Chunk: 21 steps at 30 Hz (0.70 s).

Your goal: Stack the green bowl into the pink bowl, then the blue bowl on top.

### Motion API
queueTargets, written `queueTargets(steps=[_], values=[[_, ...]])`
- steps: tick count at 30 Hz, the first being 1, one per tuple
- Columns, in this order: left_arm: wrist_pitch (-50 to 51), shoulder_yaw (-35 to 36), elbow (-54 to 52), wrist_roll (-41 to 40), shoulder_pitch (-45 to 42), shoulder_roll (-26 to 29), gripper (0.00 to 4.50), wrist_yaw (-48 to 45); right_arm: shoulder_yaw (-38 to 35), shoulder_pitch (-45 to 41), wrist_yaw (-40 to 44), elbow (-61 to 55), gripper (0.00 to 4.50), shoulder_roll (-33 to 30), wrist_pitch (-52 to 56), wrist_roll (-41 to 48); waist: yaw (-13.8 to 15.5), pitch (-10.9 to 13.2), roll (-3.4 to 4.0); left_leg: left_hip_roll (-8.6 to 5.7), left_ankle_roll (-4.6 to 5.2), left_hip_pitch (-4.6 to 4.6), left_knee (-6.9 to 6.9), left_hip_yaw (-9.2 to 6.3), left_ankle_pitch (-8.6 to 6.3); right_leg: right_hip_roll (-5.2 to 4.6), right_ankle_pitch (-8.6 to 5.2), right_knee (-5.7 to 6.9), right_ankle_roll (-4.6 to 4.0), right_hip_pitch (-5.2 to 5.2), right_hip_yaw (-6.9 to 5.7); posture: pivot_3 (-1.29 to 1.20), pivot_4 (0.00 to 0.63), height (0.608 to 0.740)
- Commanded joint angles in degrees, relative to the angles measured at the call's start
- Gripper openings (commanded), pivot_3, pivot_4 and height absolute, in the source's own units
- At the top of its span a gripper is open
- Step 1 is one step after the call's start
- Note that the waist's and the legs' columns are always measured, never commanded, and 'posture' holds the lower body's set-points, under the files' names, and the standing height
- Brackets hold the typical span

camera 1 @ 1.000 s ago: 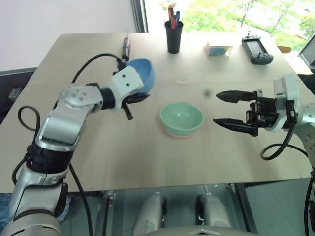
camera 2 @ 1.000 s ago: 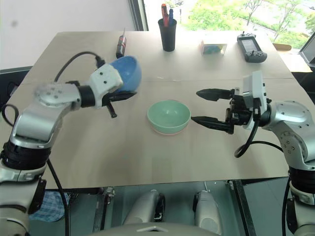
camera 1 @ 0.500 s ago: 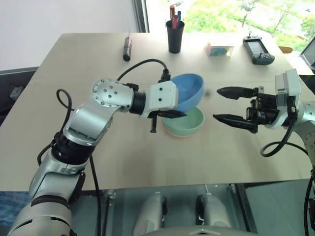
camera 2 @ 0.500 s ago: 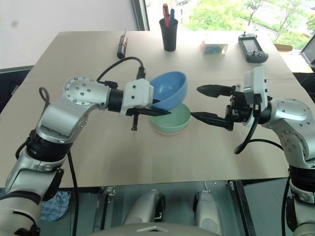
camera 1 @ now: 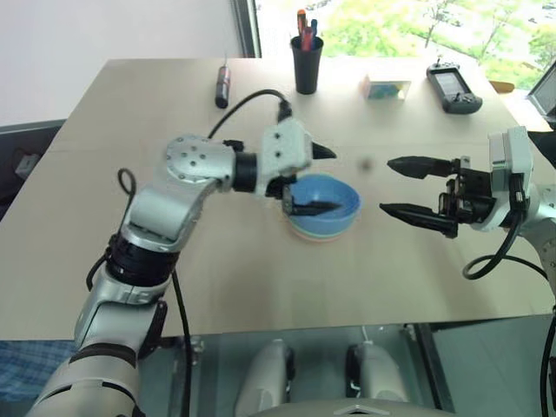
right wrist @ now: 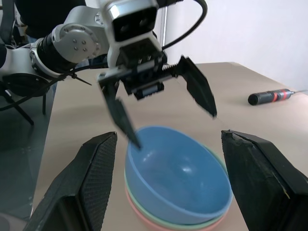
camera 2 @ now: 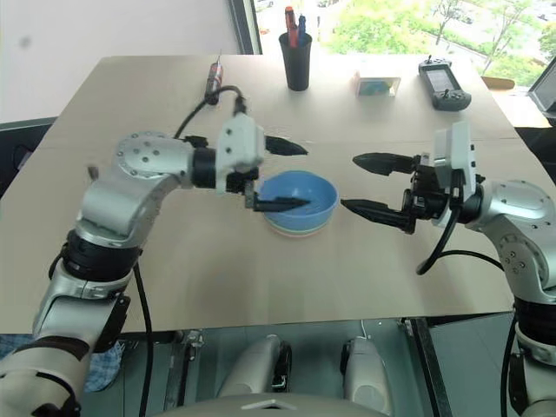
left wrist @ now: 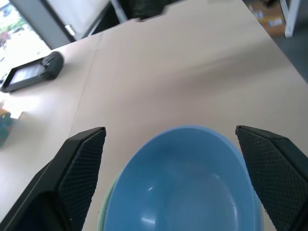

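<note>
Released since a moment ago, the smooth light blue plastic bowl point(camera 1: 324, 203) sits nested; both fingers gape empty, but the left fingers point(camera 1: 314, 180) withdrawing could snag its rim

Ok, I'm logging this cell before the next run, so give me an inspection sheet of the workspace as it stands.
Surface: tan table, bare wood at the front.
Job's things: blue bowl nested on top of the green bowl and pink bowl, one stack at mid-table.
Clutter: pen cup, screwdriver, small box and handheld controller along the far edge.
Grippers: left gripper jaws open over the stack; right gripper open, beside the stack, holding nothing.
Cables: black cable loops over the left wrist.
Surroundings: window with greenery behind.
</note>
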Motion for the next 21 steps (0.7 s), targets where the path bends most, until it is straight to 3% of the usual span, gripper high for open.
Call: queueTargets(steps=[1, 5, 8, 12, 21], values=[[9.4, 9.0, -5.2, -5.9, 8.5, 2.4, 4.43, 4.9, -3.3, 3.6, 0.8, -0.8, 3.66, -1.7, -2.6, -1.6, 0.0, 0.0, 0.0, 0.0, 0.0, 0.0, 0.0, 0.0, 0.0, 0.0, 0.0, -0.01, 0.0, 0.0, 0.0, 0.0, 0.15, 0.737], [16.3, 17.7, -10.0, -9.7, 19.9, 2.4, 4.43, 12.2, -4.2, 8.4, 0.8, 1.2, 3.66, -2.5, -5.5, -5.4, 0.4, 0.0, -0.02, 0.02, 0.0, -0.02, 0.05, -0.01, 0.0, -0.02, 0.0, 0.01, 0.0, 0.0, 0.01, 0.0, 0.15, 0.737], [10.5, 23.2, -11.9, -8.6, 33.6, 2.6, 4.43, 11.9, -3.5, 11.6, 1.2, 3.9, 3.66, -1.5, -6.5, -6.7, 0.3, 0.0, 0.01, 0.01, -0.01, 0.0, 0.18, -0.08, 0.0, -0.03, 0.0, 0.08, 0.0, 0.06, -0.03, 0.0, 0.15, 0.737], [1.8, 29.2, -12.2, -11.1, 44.7, -0.1, 4.43, 9.6, -3.4, 12.7, 5.2, 10.3, 3.66, -1.2, -10.8, -8.0, 0.4, 0.0, 0.0, 0.06, -0.03, 0.2, 0.01, 0.13, 0.01, -0.01, 0.0, 0.04, -0.02, 0.09, 0.17, 0.0, 0.15, 0.737], [-6.2, 31.6, -13.2, -12.2, 54.1, -2.7, 4.43, 10.3, -2.5, 14.2, 12.0, 22.7, 3.66, -0.2, -21.9, -12.8, 0.4, 0.0, 0.0, 0.04, -0.07, 0.57, -0.02, 0.23, 0.03, -0.01, 0.0, 0.19, -0.04, 0.32, 0.35, 0.0, 0.15, 0.737]])
